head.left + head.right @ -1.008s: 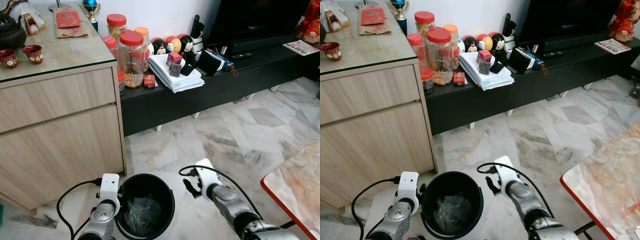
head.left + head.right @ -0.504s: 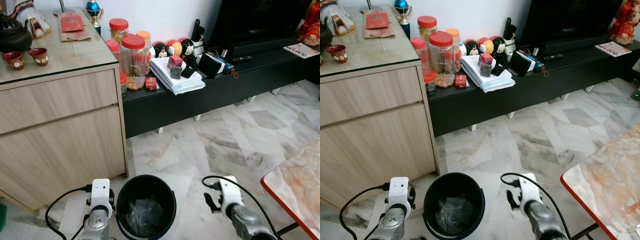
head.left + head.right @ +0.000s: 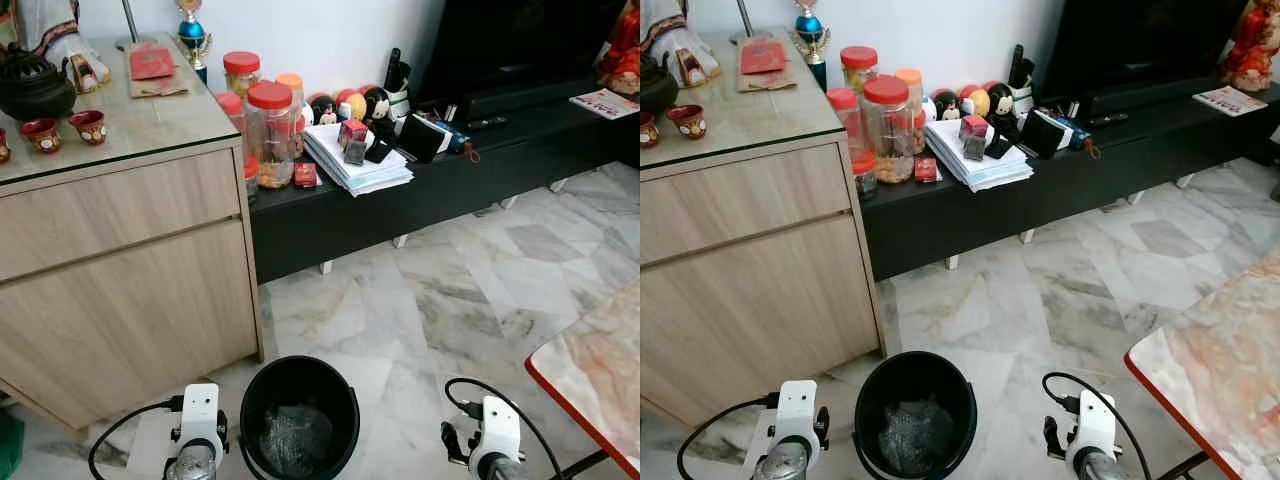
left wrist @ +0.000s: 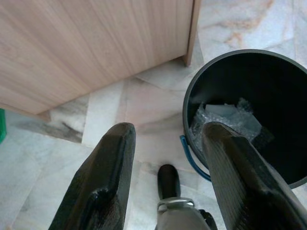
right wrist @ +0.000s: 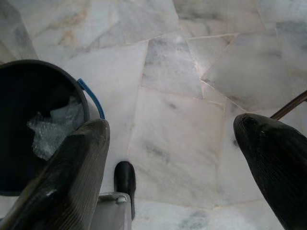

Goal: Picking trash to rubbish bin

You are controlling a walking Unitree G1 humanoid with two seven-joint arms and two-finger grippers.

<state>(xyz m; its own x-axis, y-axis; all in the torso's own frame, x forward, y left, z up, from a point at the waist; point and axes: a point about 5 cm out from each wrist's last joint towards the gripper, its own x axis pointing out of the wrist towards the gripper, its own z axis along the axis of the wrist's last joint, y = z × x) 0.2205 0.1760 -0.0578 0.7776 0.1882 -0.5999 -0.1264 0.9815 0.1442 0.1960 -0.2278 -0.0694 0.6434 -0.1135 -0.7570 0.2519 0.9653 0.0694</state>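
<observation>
A black round rubbish bin point(image 3: 299, 376) stands on the marble floor beside the wooden cabinet. Crumpled clear bubble wrap point(image 3: 293, 441) lies at its bottom, seen also as bubble wrap point(image 4: 225, 117) in the left wrist view. My left gripper point(image 4: 168, 143) hangs open over the floor just left of the bin, with nothing between its fingers point(image 4: 110, 167). My right gripper point(image 5: 170, 139) is spread wide open above bare tiles to the right of the bin point(image 5: 29, 120). Both wrists point(image 3: 198, 420) sit low at the bottom edge of the head views.
A light wooden cabinet point(image 3: 120, 260) with a glass top stands at the left. A low black TV bench point(image 3: 430, 190) holds jars, papers and small items. A red-edged marble table point(image 3: 595, 365) juts in at the right. Open marble floor lies between them.
Both arms have drawn back and down from the bin towards the bottom edge. The camera has lifted slightly, so the bin sits a little lower in view.
</observation>
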